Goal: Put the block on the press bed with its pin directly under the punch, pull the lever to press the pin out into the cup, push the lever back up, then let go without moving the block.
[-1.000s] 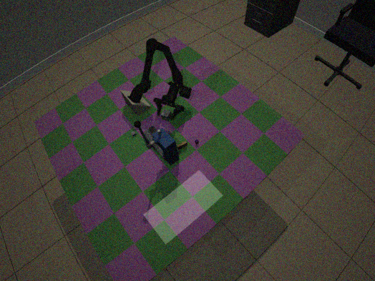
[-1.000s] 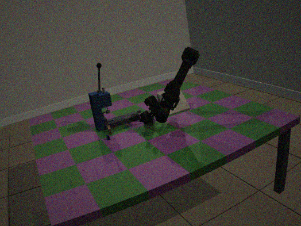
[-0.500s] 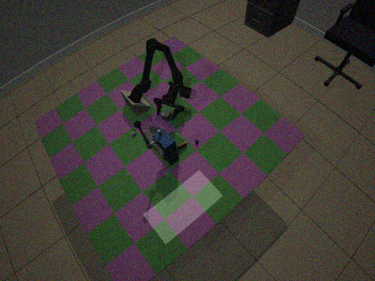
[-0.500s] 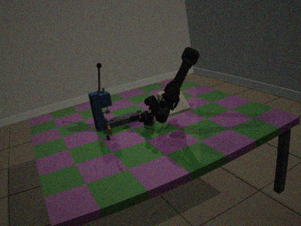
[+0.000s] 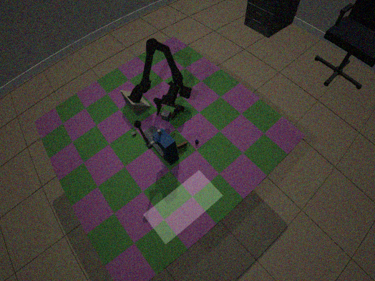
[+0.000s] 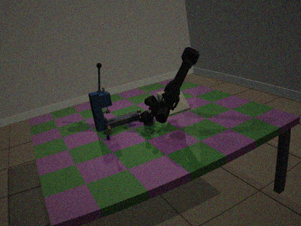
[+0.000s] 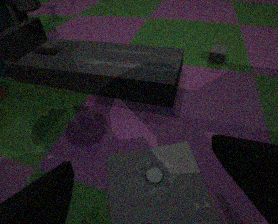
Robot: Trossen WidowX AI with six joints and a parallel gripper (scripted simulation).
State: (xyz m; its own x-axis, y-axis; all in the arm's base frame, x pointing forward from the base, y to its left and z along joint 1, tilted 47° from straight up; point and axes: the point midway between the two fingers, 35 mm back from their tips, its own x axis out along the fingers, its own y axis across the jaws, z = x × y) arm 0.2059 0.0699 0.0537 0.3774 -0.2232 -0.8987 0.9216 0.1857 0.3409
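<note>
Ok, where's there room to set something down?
Widest bare-looking patch: the near checks, between the blue press and the table's near edge in the exterior view. Crowded: between press and open gripper, where the block sits.

Both fingers are cut off at the wrist view's lower corners. The chair (image 5: 358, 34) is truncated at the top view's right edge.

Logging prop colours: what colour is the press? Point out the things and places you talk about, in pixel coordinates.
Blue (image 5: 165, 139) (image 6: 96, 111), with a dark lower part; clearest in the top view.
</note>
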